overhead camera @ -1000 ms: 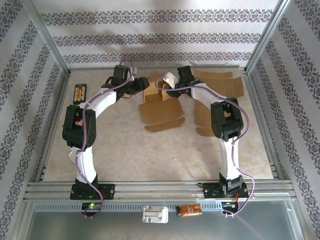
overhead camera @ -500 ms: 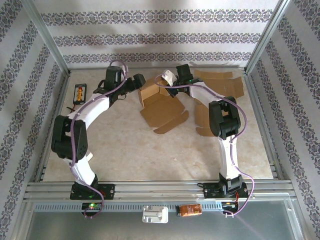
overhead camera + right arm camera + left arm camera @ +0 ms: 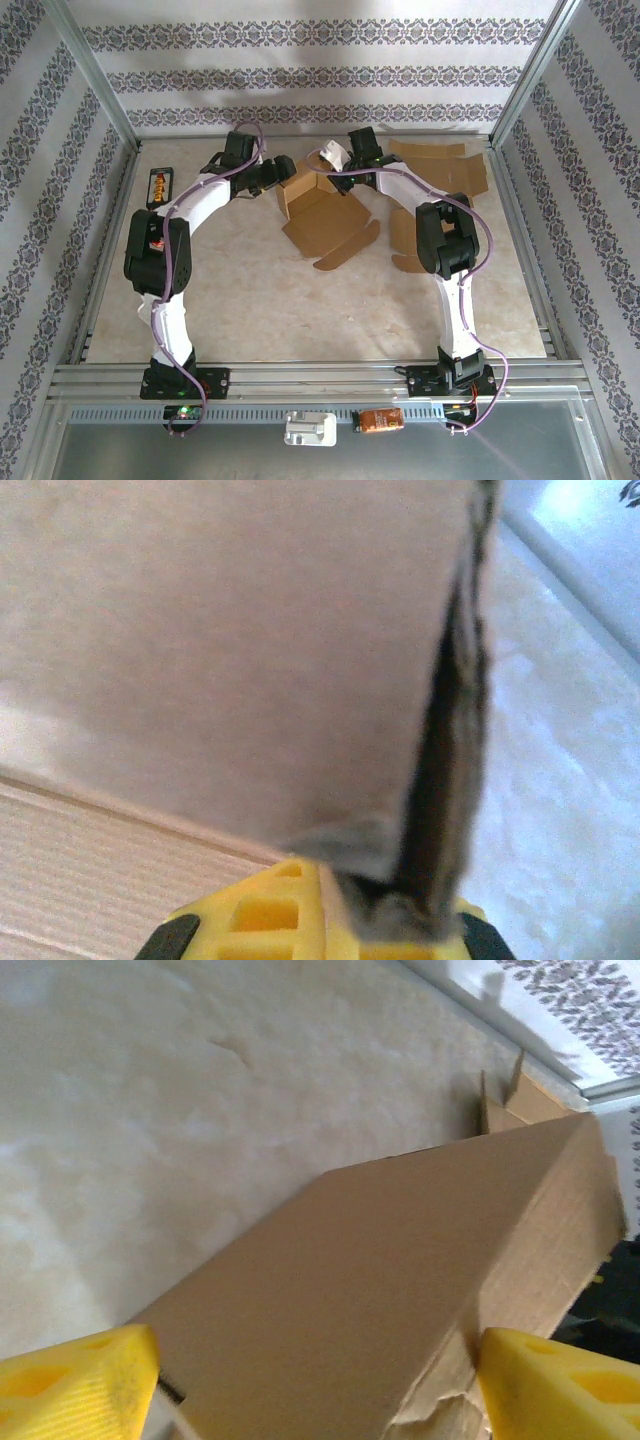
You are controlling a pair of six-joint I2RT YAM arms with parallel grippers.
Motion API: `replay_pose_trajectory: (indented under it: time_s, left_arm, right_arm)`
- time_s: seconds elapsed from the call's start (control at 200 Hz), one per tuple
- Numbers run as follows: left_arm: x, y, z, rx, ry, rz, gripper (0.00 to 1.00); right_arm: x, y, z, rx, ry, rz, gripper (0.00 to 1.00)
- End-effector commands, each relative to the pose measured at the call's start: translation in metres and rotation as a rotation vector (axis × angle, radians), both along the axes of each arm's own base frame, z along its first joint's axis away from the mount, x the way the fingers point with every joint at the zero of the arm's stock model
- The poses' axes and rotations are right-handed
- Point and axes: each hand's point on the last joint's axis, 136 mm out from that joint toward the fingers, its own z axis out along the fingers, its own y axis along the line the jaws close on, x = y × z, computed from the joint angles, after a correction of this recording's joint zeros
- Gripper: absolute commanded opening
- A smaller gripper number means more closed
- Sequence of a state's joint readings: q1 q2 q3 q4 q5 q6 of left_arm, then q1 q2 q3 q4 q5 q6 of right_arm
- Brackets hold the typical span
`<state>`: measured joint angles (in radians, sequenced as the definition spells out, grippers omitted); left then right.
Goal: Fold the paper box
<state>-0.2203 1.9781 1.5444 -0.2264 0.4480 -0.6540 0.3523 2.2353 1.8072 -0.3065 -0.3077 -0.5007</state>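
- Brown cardboard box (image 3: 322, 215), partly folded: is sitting at the far middle of the beige stone-patterned table (image 3: 250, 300), between the two grippers. Its far walls are standing up, and its near flaps are lying flat toward the arm bases.
- Left gripper (image 3: 283, 172): is meeting the box at its far left corner. In the left wrist view its yellow fingers (image 3: 75, 1385) are standing wide apart, one at each side of a plain cardboard panel. It cannot be told whether they are pressing on it.
- Right gripper (image 3: 343, 180): is meeting the box at its far right wall. In the right wrist view its yellow fingers (image 3: 260, 918) are drawn close together, pinching an upright cardboard wall seen edge-on.
- Flat brown cardboard blanks (image 3: 440, 165): are lying at the far right of the table, apart from the box. One more flat cardboard piece (image 3: 405, 245) is lying beneath the right arm's elbow.
- Black-and-orange rectangular device (image 3: 160, 185): is lying near the table's left edge, beside the left arm.
- White plastic block (image 3: 310, 430) and orange packet (image 3: 380, 420): are lying side by side on the grey metal shelf (image 3: 120, 440) in front of the arm bases.
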Motion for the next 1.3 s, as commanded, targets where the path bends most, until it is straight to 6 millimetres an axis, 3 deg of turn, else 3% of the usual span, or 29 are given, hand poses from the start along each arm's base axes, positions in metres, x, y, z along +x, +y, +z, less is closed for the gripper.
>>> replay_pose_trajectory:
  time_s: [0.0, 0.155, 0.395, 0.525, 0.585, 0.735, 0.859, 0.909, 0.959, 1.009, 1.069, 1.189, 1.294]
  left_arm:
    - [-0.003, -0.003, -0.004, -0.003, 0.040, -0.044, 0.74]
    - [-0.002, -0.004, -0.009, 0.015, 0.046, -0.070, 0.63]
    - [-0.003, -0.009, -0.012, 0.021, 0.064, -0.112, 0.61]
    - [-0.003, -0.010, -0.012, 0.014, 0.068, -0.122, 0.60]
    - [-0.003, -0.011, -0.012, 0.017, 0.066, -0.127, 0.59]
    - [-0.003, -0.008, -0.013, 0.027, 0.069, -0.125, 0.59]
    - [-0.001, -0.007, -0.013, 0.026, 0.068, -0.117, 0.59]
    - [0.000, -0.007, -0.013, 0.025, 0.067, -0.115, 0.59]
    - [0.001, -0.007, -0.012, 0.023, 0.067, -0.114, 0.59]
    - [0.001, -0.007, -0.012, 0.022, 0.065, -0.114, 0.59]
    - [0.001, -0.006, -0.011, 0.023, 0.064, -0.110, 0.59]
    - [0.002, -0.005, -0.010, 0.019, 0.060, -0.104, 0.59]
    - [0.001, -0.006, -0.001, -0.007, 0.038, -0.106, 0.63]
  right_arm:
    - [-0.006, 0.016, -0.001, 0.009, 0.004, 0.067, 0.07]
    - [0.001, 0.017, -0.002, -0.009, -0.024, 0.081, 0.23]
    - [0.017, 0.029, 0.008, 0.022, -0.069, 0.121, 0.29]
    - [0.015, 0.041, 0.004, 0.052, -0.042, 0.172, 0.36]
    - [0.017, 0.043, 0.002, 0.054, -0.039, 0.171, 0.33]
    - [0.021, 0.047, 0.001, 0.048, -0.032, 0.159, 0.12]
    - [0.031, 0.043, 0.001, 0.028, -0.017, 0.056, 0.07]
    - [0.036, 0.040, 0.001, 0.018, -0.008, 0.000, 0.14]
    - [0.036, 0.040, -0.002, 0.011, 0.006, -0.018, 0.30]
    - [0.033, 0.042, -0.006, 0.000, 0.016, -0.011, 0.34]
    - [0.031, 0.044, -0.011, -0.029, 0.014, 0.003, 0.27]
    - [0.027, 0.050, -0.015, -0.054, 0.021, 0.044, 0.01]
    - [0.029, 0.049, -0.004, -0.057, 0.000, 0.040, 0.00]
